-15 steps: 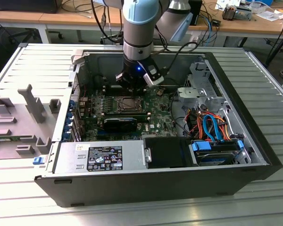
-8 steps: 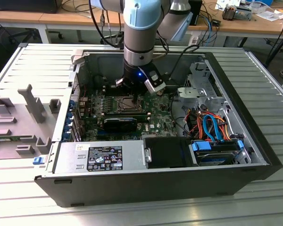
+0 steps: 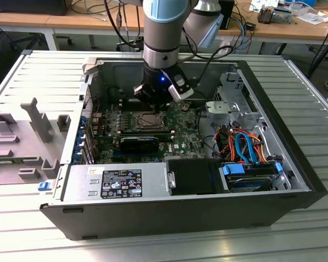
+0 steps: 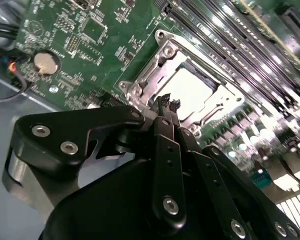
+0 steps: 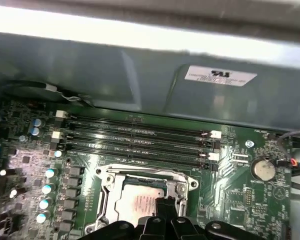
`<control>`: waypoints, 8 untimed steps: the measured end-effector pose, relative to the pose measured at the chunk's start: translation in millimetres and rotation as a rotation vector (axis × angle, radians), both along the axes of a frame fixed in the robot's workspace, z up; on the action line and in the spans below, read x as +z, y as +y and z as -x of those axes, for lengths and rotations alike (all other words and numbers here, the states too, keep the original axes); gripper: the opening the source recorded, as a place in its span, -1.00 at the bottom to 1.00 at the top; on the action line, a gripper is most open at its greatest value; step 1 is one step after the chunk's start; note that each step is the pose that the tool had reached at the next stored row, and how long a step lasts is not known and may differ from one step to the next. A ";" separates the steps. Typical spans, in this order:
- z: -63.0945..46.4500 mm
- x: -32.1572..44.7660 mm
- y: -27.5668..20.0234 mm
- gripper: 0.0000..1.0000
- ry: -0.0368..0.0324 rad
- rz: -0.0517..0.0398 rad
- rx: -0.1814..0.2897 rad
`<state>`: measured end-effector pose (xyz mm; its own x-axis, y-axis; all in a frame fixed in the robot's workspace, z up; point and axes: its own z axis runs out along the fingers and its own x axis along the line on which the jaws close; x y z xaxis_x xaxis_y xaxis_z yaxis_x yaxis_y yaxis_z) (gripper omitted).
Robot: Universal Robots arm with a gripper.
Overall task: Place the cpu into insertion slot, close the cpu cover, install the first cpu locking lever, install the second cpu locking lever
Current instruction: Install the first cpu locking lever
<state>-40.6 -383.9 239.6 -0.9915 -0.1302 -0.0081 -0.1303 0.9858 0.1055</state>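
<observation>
The black gripper (image 4: 169, 106) is the thing closest to the lens in the second wrist view, and its big linkage body takes the lower half of that picture. The jaws are drawn together to a narrow tip with almost no gap, and I see nothing held between them. This tip hangs just above the near rim of the insertion slot (image 4: 187, 87).

Largest in the scene is the open computer case (image 3: 295, 180), which lies on its side on the ribbed metal counter (image 3: 38, 71). The robot arm (image 3: 160, 33) comes down into it from the 12 o'clock side in the exterior view. Inside lies the green circuit board (image 3: 180, 142), and the socket (image 3: 147, 121) sits near its middle, just below the arm's wrist.

In the second wrist view the cpu cover (image 4: 140, 80) lies flat down over the socket, and through its square window shows the silvery-grey top of the cpu (image 4: 190, 92), already seated. In the first wrist view the same cover (image 5: 107, 187) frames the chip (image 5: 135, 202), with the long black memory slots (image 5: 135, 142) at 12 o'clock from it and a round coin battery (image 5: 264, 169) at about 2 o'clock. Whether the locking levers are fastened I cannot tell.
</observation>
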 end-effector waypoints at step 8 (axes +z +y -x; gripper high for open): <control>-1.0 7.7 0.0 -0.79 0.0004 0.1115 -0.010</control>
<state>-39.6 -383.9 247.4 -0.9927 -0.1201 0.0062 -0.1202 0.9927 -0.0049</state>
